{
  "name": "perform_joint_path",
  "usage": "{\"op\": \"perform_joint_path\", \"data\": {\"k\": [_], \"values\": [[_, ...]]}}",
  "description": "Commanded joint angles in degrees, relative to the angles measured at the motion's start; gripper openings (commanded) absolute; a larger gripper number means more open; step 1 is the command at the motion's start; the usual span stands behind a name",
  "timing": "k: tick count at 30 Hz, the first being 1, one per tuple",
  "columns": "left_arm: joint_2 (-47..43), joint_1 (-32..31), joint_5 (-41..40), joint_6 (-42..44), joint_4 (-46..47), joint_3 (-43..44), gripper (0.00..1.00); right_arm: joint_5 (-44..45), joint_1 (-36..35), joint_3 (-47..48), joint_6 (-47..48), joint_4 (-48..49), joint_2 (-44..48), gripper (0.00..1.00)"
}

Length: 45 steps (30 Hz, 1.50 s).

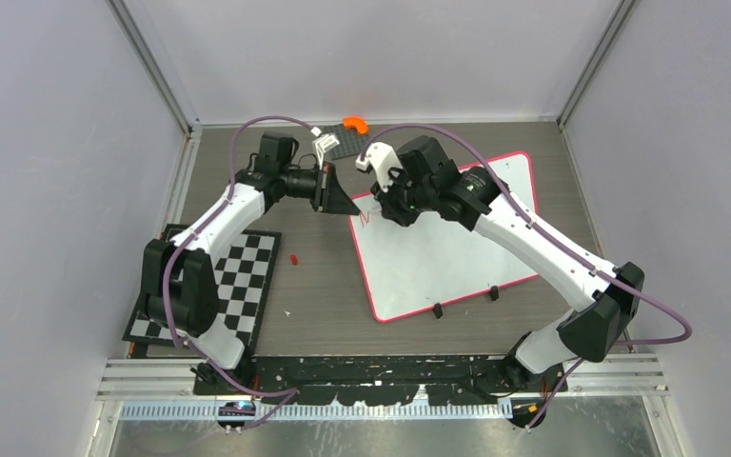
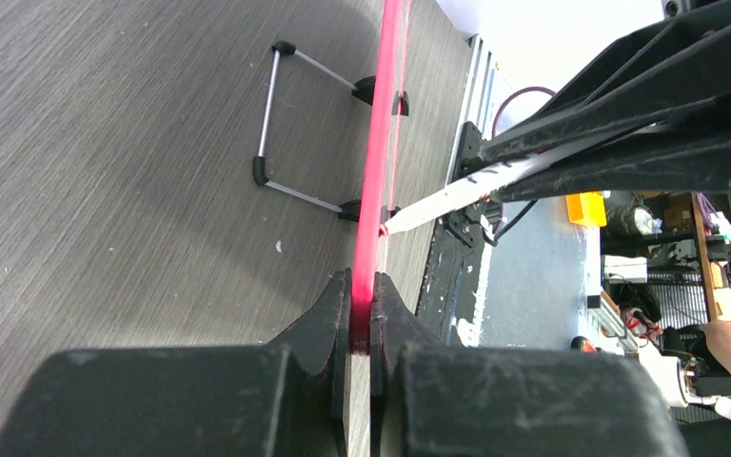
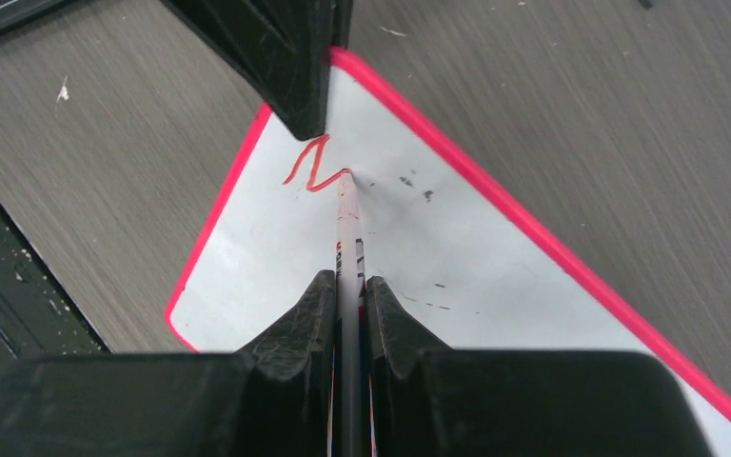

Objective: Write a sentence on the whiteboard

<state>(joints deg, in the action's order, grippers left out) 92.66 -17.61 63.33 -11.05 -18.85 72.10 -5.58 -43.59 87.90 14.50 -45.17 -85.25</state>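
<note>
- Your right pincer (image 3: 347, 286) is clamped on a white marker (image 3: 346, 219). The marker runs straight out between the two fingers, and its tip touches the whiteboard (image 3: 419, 257).
- The tip rests at the end of a short red zigzag (image 3: 306, 164), the only writing on the board. The zigzag lies close to the board's far left corner.
- A few small dark specks mark the white surface just right of the tip.
- Your left pincer (image 2: 362, 305) is closed on the board's pink rim (image 2: 381, 143), one finger on each side. It grips at that same far left corner, just beside the zigzag.
- From above, the two pincers nearly meet over that corner, the left (image 1: 343, 202) coming from the left and the right (image 1: 385, 205) from the right.
- The whiteboard (image 1: 447, 248) stands tilted up on the counter (image 1: 314, 305) right of centre, turned at an angle. Its two black clips (image 1: 436, 310) sit on the near edge.
- On the left of the counter, well apart from the board, lies a checkerboard mat (image 1: 238, 276).
- A tiny red bit (image 1: 293, 258) sits between the mat and the board.
- At the back, an orange piece (image 1: 355, 124) lies beside a dark plate (image 1: 343, 145).
</note>
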Motion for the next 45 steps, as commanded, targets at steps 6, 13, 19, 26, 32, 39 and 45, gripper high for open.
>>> {"op": "perform_joint_path", "data": {"k": [6,13,19,26,32,39,45], "values": [[-1.2,-0.2,-0.3,0.4,0.0,0.2,0.00,3.7,1.5,3.1,0.3,3.2,-1.4,0.00],[-0.9,-0.2,-0.3,0.5,-0.2,0.3,0.00,2.3,1.4,-0.1,-0.2,2.0,0.8,0.00],[-0.8,-0.2,-0.3,0.8,-0.4,0.2,0.00,0.5,1.3,-3.2,-0.7,0.8,3.2,0.00],[-0.9,-0.3,-0.4,0.9,-0.6,0.2,0.00,-1.3,1.0,-4.2,-0.5,-1.0,4.0,0.00],[-0.7,-0.4,-0.2,1.0,-0.8,0.5,0.00,-1.8,1.0,-1.6,-0.8,-0.9,6.0,0.00],[-0.6,-0.7,-0.1,1.1,-0.9,0.6,0.00,2.0,1.1,-1.1,-1.3,0.6,6.1,0.00],[-0.7,-0.7,-0.2,1.1,-0.9,0.7,0.00,3.3,1.0,-1.2,-1.2,1.7,4.7,0.00]]}}
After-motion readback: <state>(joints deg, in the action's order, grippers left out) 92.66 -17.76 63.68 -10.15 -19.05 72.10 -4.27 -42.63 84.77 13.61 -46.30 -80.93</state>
